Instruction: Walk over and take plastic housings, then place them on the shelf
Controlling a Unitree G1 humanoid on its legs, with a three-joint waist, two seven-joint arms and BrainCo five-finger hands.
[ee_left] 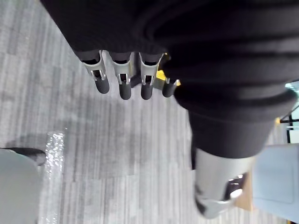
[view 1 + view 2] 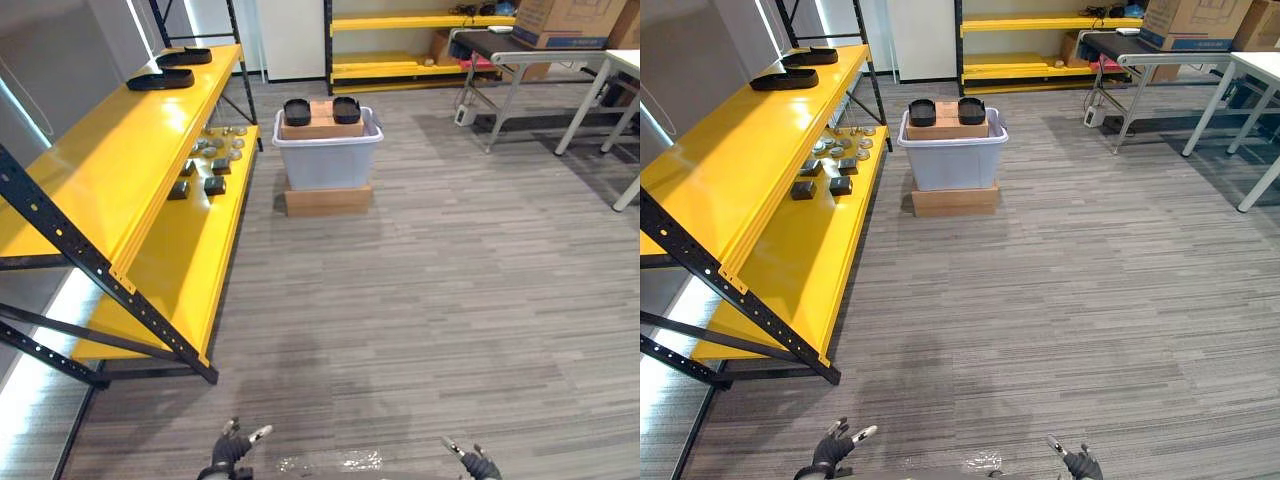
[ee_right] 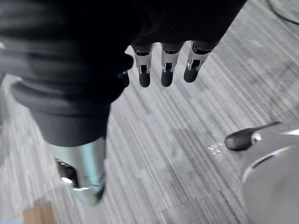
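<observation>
Two black plastic housings (image 2: pixel 297 111) (image 2: pixel 346 109) rest on a cardboard box inside a pale grey bin (image 2: pixel 328 160) across the floor ahead. Two more black housings (image 2: pixel 160 80) (image 2: pixel 184 56) lie on the top level of the yellow shelf (image 2: pixel 110 160) at the left. My left hand (image 2: pixel 232 447) hangs low at the bottom edge, fingers straight and empty; its fingers (image 1: pixel 124 81) point at bare floor. My right hand (image 2: pixel 476 464) also hangs at the bottom edge, fingers (image 3: pixel 166 67) straight, holding nothing. Both hands are far from the bin.
The bin stands on a brown cardboard box (image 2: pixel 328 201). Small metal parts (image 2: pixel 205 165) lie on the lower yellow shelf level. White tables (image 2: pixel 560 60) with a cardboard box stand at the back right, another yellow rack (image 2: pixel 420 40) at the back.
</observation>
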